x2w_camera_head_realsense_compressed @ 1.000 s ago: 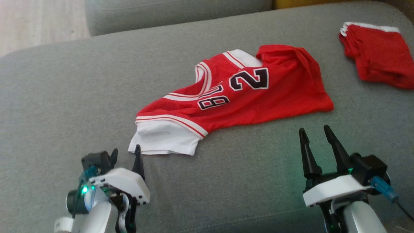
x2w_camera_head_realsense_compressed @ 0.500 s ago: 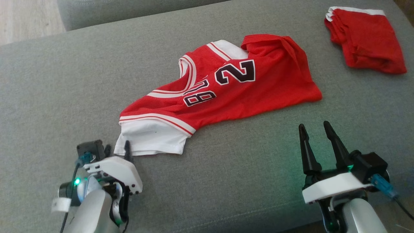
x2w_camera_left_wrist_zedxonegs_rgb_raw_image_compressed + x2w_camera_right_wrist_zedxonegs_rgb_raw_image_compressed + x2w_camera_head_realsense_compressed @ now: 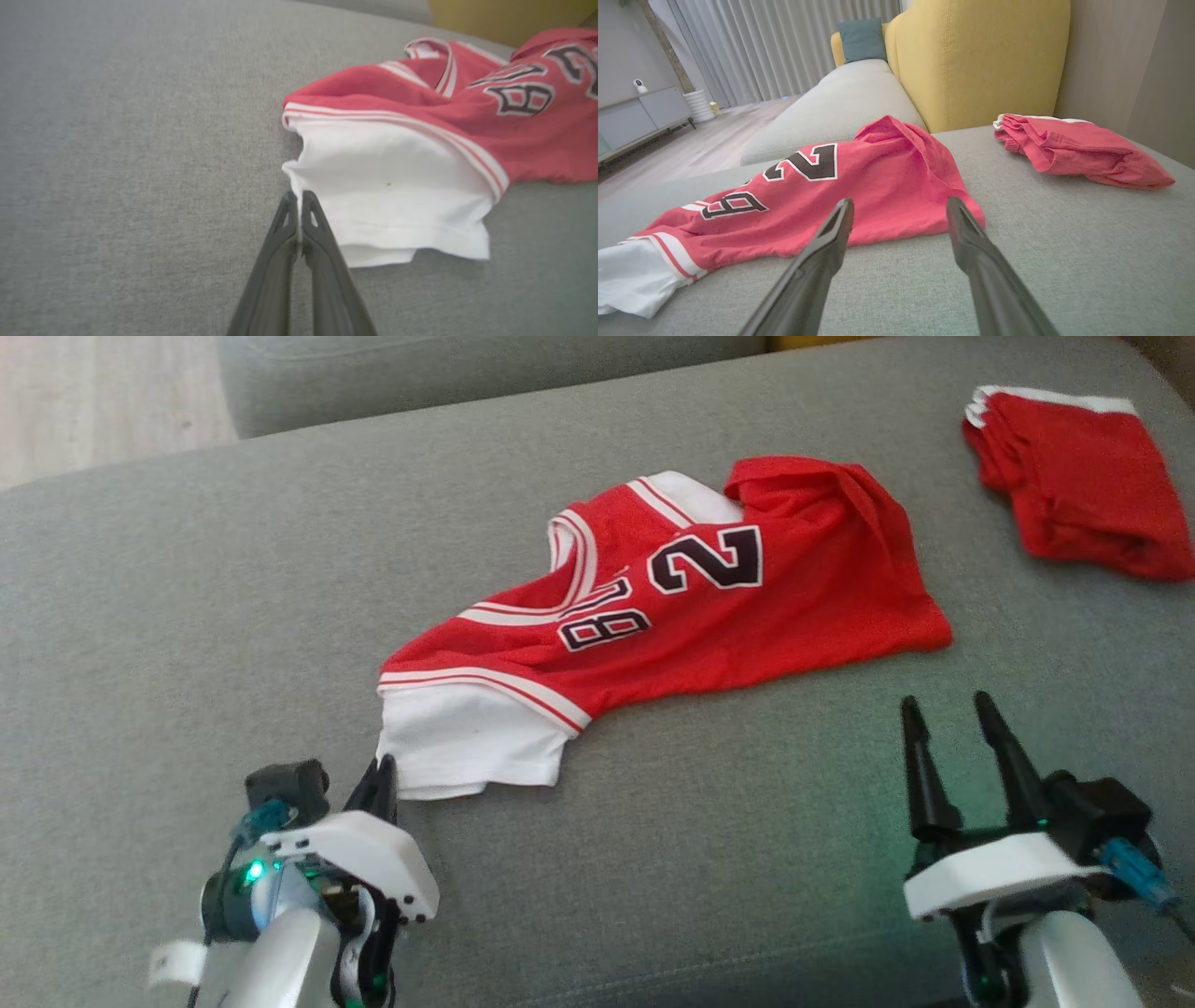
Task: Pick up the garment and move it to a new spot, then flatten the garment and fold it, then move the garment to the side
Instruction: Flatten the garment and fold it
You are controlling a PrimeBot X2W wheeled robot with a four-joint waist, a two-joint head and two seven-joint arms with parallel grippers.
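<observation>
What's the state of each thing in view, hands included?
Red numbered jersey with white sleeve: unfolded, rumpled, lying on the grey fabric sofa cushion.
Red cloth garment with white trim: roughly folded, lying apart at far right.
Left hand: shut, apparently pinching the sleeve's edge.
Right hand: open, empty, short of the jersey.

**Head view.** Soft, even daylight with no glare. The jersey (image 3: pixel 794 607) casts only a thin, diffuse shadow on the grey cushion (image 3: pixel 140 616), and a green glow tints the fabric beside the right gripper (image 3: pixel 946 702). Detail is slightly soft throughout.

**Left wrist view.** A cool bluish cast lies toward the upper left. The white sleeve (image 3: pixel 387 186) is close to overexposure, and the left gripper (image 3: pixel 299 195) blurs toward the bottom edge.

**Right wrist view.** Light enters through the curtains (image 3: pixel 784 42) — wide-angle bending shows at the borders, and the near fingers (image 3: pixel 822 261) are out of focus.
</observation>
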